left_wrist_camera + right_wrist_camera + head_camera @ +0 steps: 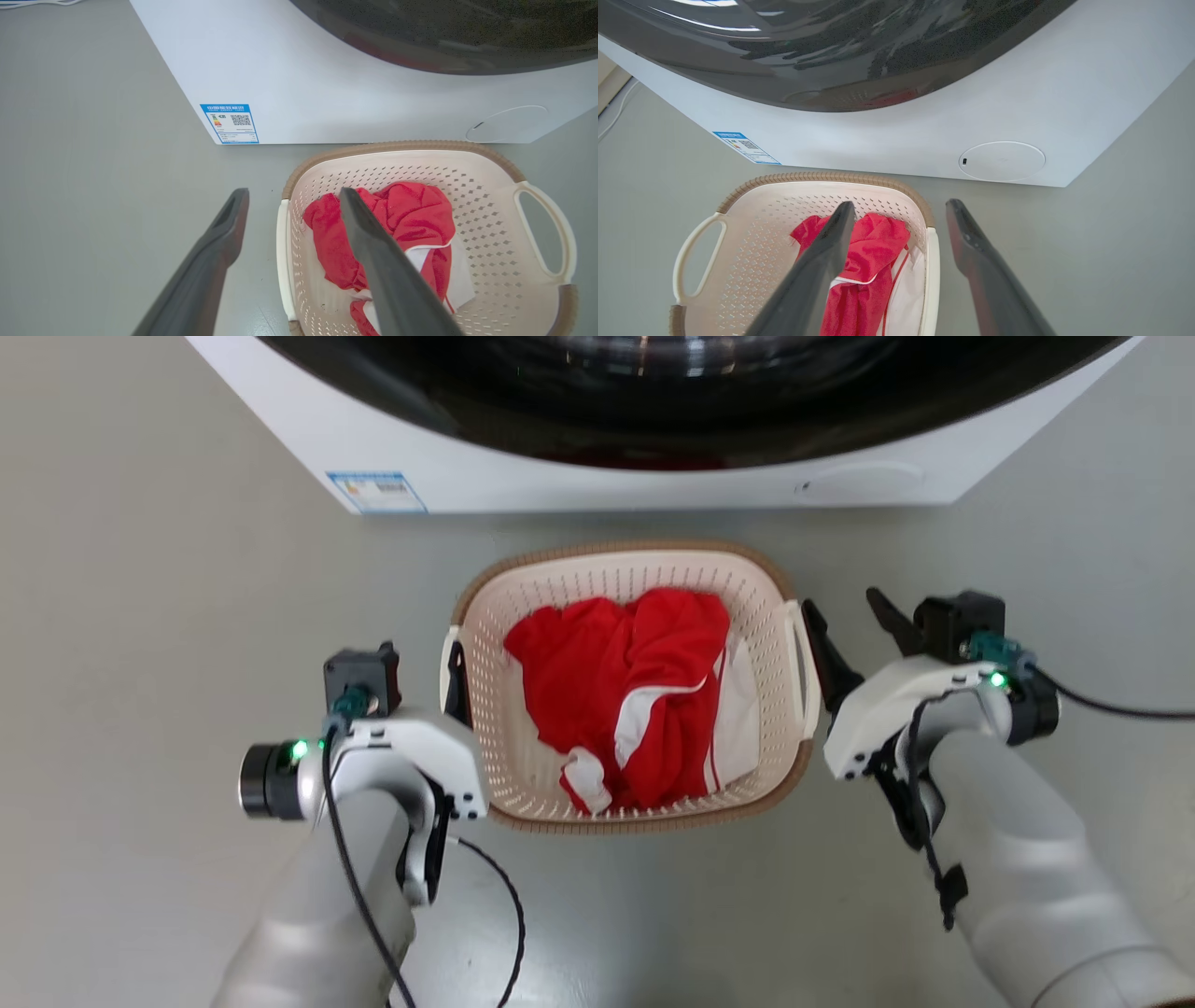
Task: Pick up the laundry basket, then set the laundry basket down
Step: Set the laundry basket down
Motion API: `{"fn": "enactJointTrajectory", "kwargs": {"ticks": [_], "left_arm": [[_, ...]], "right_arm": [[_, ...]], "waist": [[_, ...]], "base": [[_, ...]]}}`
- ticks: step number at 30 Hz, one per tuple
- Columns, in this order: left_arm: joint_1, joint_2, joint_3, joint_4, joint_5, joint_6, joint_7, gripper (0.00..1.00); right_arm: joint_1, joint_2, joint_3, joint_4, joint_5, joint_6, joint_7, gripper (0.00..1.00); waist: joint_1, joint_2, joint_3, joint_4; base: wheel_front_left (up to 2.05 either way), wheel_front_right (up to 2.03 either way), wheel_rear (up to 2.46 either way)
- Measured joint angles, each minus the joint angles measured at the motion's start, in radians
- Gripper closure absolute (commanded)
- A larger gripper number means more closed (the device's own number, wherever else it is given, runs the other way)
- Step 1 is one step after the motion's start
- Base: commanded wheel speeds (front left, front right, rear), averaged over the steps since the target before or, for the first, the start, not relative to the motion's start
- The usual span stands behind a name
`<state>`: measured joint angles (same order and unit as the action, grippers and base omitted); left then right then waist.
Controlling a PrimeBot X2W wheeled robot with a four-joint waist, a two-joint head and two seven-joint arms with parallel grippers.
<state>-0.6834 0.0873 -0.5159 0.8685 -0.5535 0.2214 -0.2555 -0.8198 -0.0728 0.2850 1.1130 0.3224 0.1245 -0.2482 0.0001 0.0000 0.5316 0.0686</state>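
A: L jaws?
B: Wide apart, empty; lined up on L handle [281, 261], just beside it. Touching? Can't tell.
A: R jaws?
B: Same at R handle [932, 275]. Flanking basket [607, 583] on floor [140, 616] by washer [653, 490]; long axis arm-to-arm, equally near.

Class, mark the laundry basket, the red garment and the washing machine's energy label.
laundry basket [579, 586]: head view, far perforated wall.
red garment [607, 672]: head view, middle of cloth.
energy label [377, 492]: head view, centre of sticker.

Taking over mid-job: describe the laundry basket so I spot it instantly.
Find the white washing machine with its dark door. On the grey floor just before it sits the laundry basket: cream, perforated, brown-rimmed, holding red and white clothes.
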Motion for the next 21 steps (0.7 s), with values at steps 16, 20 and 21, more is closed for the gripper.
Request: {"fn": "enactJointTrajectory", "kwargs": {"ticks": [16, 20, 21], "left_arm": [[0.358, -0.001, 0.211, -0.351, 0.276, 0.005, 0.0, 0.0], [0.431, -0.005, 0.239, -0.419, 0.322, -0.003, 0.0, 0.0], [0.449, -0.006, 0.246, -0.435, 0.328, -0.008, 0.0, 0.0]], "right_arm": [[0.336, 0.009, -0.121, -0.381, -0.086, 0.0, -0.001, 0.0], [0.415, 0.013, -0.15, -0.475, -0.086, 0.0, -0.002, 0.0], [0.435, 0.013, -0.156, -0.496, -0.087, 0.0, -0.002, 0.0]], "waist": [[0.0, 0.0, -0.219, -0.018], [-0.0001, 0.0, -0.267, -0.017], [0.0, 0.0, -0.279, -0.016]], "base": [[0.0, 0.0, 0.0], [0.0, 0.0, 0.0], [0.0, 0.0, 0.0]]}}
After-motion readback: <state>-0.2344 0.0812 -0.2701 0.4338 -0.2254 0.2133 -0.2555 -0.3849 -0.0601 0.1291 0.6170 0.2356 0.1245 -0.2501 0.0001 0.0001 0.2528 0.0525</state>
